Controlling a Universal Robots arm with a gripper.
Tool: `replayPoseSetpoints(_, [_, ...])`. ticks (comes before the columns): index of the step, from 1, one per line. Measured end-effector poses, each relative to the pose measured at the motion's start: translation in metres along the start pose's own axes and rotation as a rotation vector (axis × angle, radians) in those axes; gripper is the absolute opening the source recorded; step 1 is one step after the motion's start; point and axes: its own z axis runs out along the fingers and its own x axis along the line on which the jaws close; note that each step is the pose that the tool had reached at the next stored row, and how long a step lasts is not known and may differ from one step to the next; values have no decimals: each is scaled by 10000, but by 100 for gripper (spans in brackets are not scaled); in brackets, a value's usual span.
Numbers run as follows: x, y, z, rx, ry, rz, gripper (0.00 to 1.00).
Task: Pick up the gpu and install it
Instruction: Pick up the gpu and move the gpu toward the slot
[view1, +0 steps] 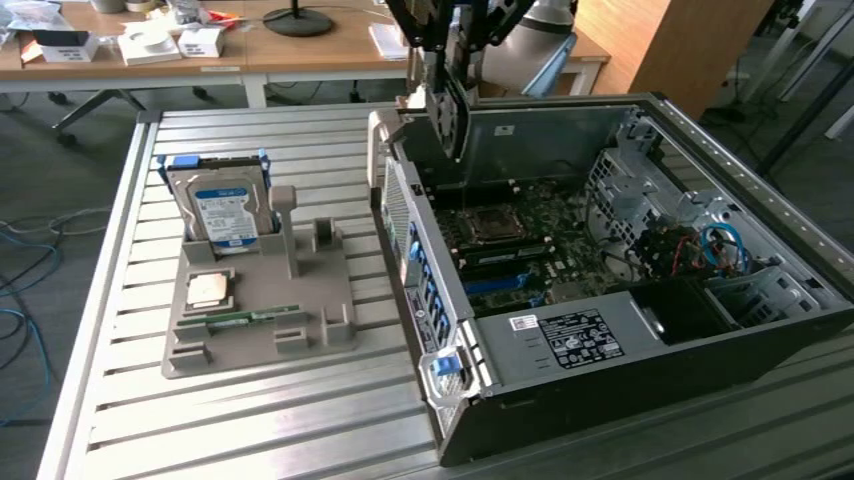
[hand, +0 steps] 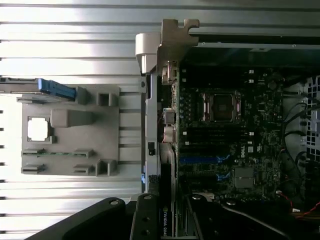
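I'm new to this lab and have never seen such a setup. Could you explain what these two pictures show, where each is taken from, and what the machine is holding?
This is a single robot arm with a pincer at its end. One picture comes from a camera standing off to the side; the other comes from a camera on the arm's wrist, looking down. On a slatted metal table lies an open computer case with its motherboard exposed. Beside it, on the exterior view's left, sits a grey holder tray carrying a hard drive standing upright, a processor chip and a memory stick. The pincer grips the gpu, a thin card with a metal bracket, on edge above the case's rear end. It is not yet seated in the board.
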Motion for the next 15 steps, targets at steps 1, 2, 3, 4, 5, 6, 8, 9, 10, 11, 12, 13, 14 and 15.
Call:
replayPoseSetpoints(1, [-45, 1, 1, 0, 1, 1, 26])
replayPoseSetpoints(2, [-89, 3, 2, 0, 1, 2, 26])
replayPoseSetpoints(3, [-135, 4, 2, 0, 2, 0, 26])
replayPoseSetpoints(4, [-180, 5, 3, 0, 2, 0, 26])
replayPoseSetpoints(5, [-224, 6, 5, -1, 2, 1, 26])
replayPoseSetpoints(6, [-270, 8, 6, -2, 2, 2, 26])
replayPoseSetpoints(8, [-363, 10, 8, -3, 2, 1, 26])
replayPoseSetpoints(9, [-408, 11, 9, -3, 2, 2, 26])
replayPoseSetpoints(10, [-454, 13, 10, -4, 2, 1, 26])
replayPoseSetpoints(11, [-500, 14, 11, -4, 2, 0, 26])
replayPoseSetpoints(12, [-542, 15, 12, -3, 3, 2, 26])
replayPoseSetpoints(13, [-582, 16, 13, -4, 3, 2, 26])
replayPoseSetpoints(14, [-622, 17, 13, -3, 3, 0, 26])
replayPoseSetpoints(15, [-664, 18, 14, -3, 3, 0, 26])
